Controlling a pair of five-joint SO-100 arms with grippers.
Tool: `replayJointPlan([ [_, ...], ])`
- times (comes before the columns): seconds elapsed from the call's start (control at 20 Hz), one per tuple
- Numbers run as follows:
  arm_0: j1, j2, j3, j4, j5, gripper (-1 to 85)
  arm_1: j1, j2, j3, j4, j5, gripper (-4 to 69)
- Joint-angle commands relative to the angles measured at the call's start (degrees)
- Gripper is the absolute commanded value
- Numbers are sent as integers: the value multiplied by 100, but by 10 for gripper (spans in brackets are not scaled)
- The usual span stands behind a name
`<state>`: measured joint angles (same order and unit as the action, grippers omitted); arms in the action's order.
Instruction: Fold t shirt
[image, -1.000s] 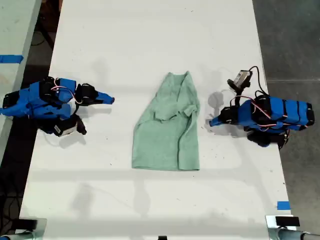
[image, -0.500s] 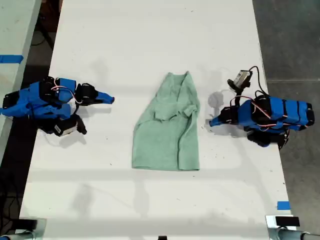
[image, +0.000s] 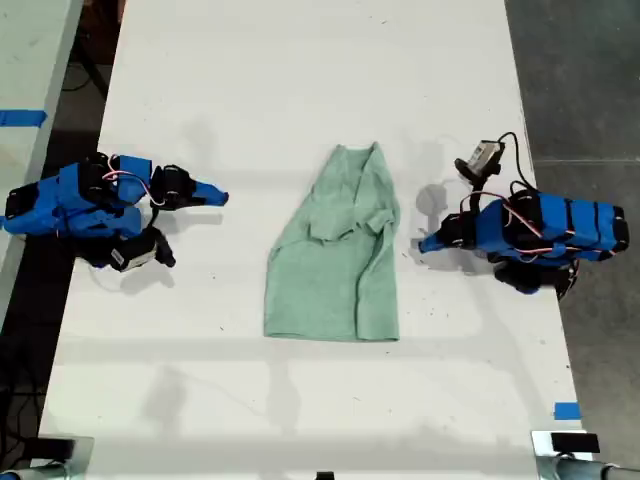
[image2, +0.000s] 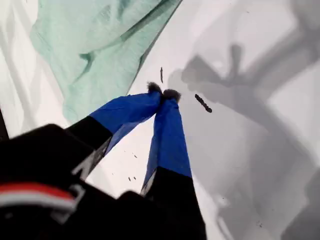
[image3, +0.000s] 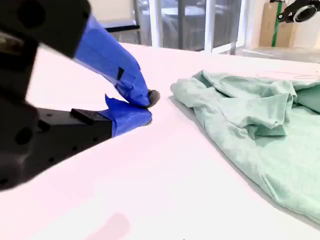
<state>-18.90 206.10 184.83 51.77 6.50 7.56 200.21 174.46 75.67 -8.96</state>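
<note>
Lying between two grippers, one t shirt (image: 335, 255), bare tabletop (image: 300, 80) all round; fingers (image2: 170, 135) and fingers (image3: 125, 75) both closed, empty.

In the first wrist view, the t shirt (image2: 95, 50) is cut off by the frame edge; only one corner shows. In the second wrist view, the t shirt (image3: 260, 130) likewise runs out of frame. My first end effector (image2: 162, 92) has its body blurred and dark in the foreground. In the exterior view, the tabletop (image: 320, 80) is cropped at the top edge.
</note>
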Motion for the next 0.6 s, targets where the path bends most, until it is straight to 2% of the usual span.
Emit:
replayJointPlan([
  [0.0,-105,44,105,44,-105,0,-70,70,264,35,79,14],
  [0.55,70,44,35,193,-255,0,-70,70,264,35,88,14],
])
